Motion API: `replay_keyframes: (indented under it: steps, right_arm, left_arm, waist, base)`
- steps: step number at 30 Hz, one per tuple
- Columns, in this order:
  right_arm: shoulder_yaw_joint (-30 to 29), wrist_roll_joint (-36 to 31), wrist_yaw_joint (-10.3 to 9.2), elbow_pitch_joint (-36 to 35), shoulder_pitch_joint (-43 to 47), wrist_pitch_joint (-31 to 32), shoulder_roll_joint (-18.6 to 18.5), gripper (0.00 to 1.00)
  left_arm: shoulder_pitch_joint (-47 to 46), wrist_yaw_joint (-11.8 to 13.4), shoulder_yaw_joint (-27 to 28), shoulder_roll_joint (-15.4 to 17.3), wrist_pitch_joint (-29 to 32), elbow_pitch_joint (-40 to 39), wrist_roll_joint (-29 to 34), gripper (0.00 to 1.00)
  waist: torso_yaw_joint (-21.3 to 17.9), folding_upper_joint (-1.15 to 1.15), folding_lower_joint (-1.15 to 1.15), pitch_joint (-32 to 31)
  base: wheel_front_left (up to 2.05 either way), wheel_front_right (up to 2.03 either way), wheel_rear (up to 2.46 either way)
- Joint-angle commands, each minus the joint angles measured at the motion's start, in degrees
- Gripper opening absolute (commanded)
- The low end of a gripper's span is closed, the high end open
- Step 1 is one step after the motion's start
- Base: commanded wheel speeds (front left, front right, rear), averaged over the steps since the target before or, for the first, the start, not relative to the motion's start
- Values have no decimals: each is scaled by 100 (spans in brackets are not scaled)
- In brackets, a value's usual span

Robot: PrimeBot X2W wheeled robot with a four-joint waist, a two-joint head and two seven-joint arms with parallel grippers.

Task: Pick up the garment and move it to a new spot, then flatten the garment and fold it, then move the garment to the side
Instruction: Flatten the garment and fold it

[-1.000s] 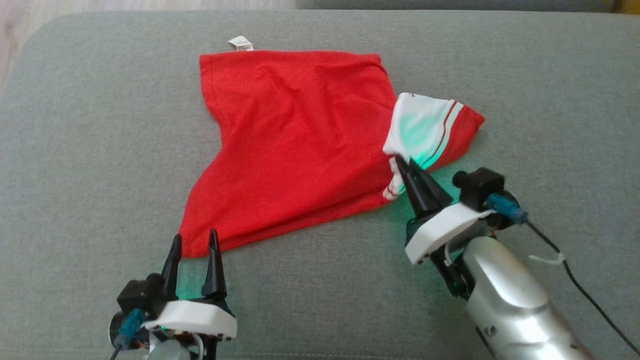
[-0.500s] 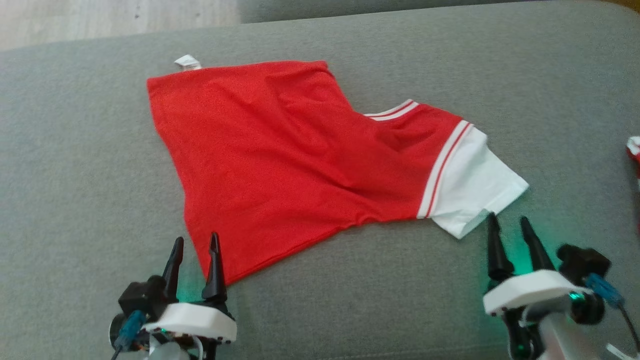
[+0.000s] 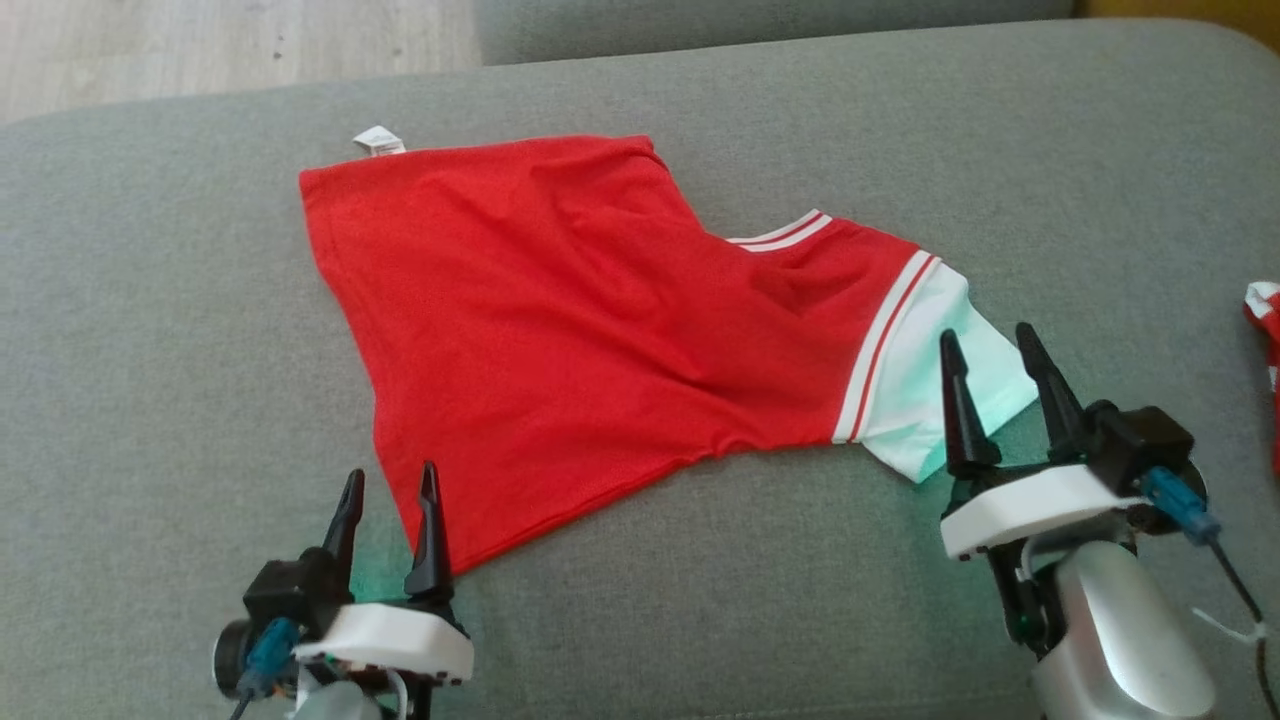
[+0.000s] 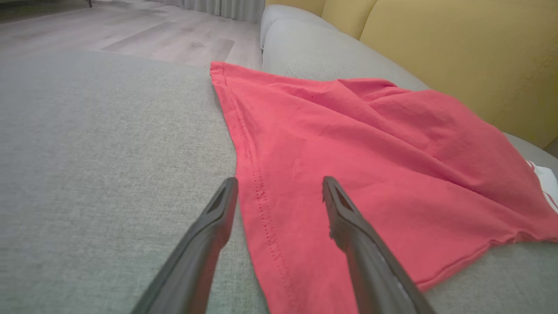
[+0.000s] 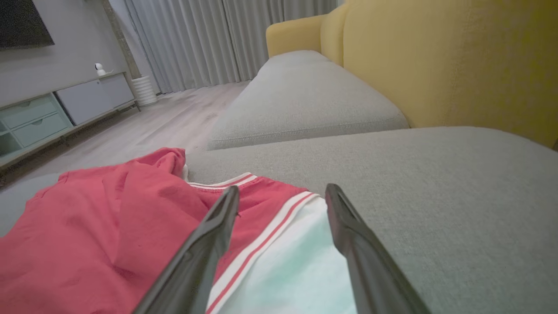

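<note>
Head view: the garment [image 3: 560, 330], a red shirt with a white sleeve [image 3: 905, 405], lies spread on the grey sofa cushion [image 3: 150, 320], roughly at the middle of the seat. The body of the shirt is mostly flat, with shallow creases toward the sleeve side. The sleeve points toward the robot's right and joins the red cloth at a band of white and red stripes. A small white label [image 3: 378, 141] sticks out at the far left corner of the shirt.

The left claw [image 3: 391, 470] is spread and grips nothing. It stands at the near corner of the hem. In the left wrist view, the stitched side edge of the garment runs through the gap between the two fingers. Whether the fingertips touch the cloth cannot be told.

The right claw [image 3: 985, 332] is also spread and grips nothing. Its two fingers stand over the outer end of the sleeve, and a green light from the claw tints the white cloth. In the right wrist view, the striped band passes between the fingers.

A second piece of red and white cloth [image 3: 1262, 340] lies at the right edge of the head view, well apart from the garment. Beyond the cushion are a pale wood floor [image 3: 200, 50] and a yellow backrest [image 4: 436, 43].
</note>
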Motion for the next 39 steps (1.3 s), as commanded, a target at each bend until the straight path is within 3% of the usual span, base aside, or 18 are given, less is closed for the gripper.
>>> replay_keyframes:
  steps: [1,11,24,30,39]
  right_arm:
    - [152,-71,-4,-201,-155,-38,-1,100]
    - [308,-449,-4,20,254,-38,-1,100]
    - [392,-429,-4,133,462,-38,-1,100]
    - [402,-376,-4,104,396,-38,-1,100]
    - [304,-406,-4,98,270,-38,-1,100]
  left_arm:
    - [-92,41,232,56,-30,-201,102,100]
    - [343,96,494,56,-30,-288,502,100]
    - [656,27,567,56,-30,-367,413,100]
    - [518,-233,213,56,-30,32,-115,100]
    - [141,-376,-317,56,-30,1101,-940,100]
  waist:
    - [20,0,0,-29]
    - [-69,0,0,-447]
    - [-134,0,0,-710]
    - [-179,0,0,-484]
    - [-329,0,0,-193]
  base:
    - [0,0,0]
    - [0,0,0]
    - [0,0,0]
    - [0,0,0]
    - [0,0,0]
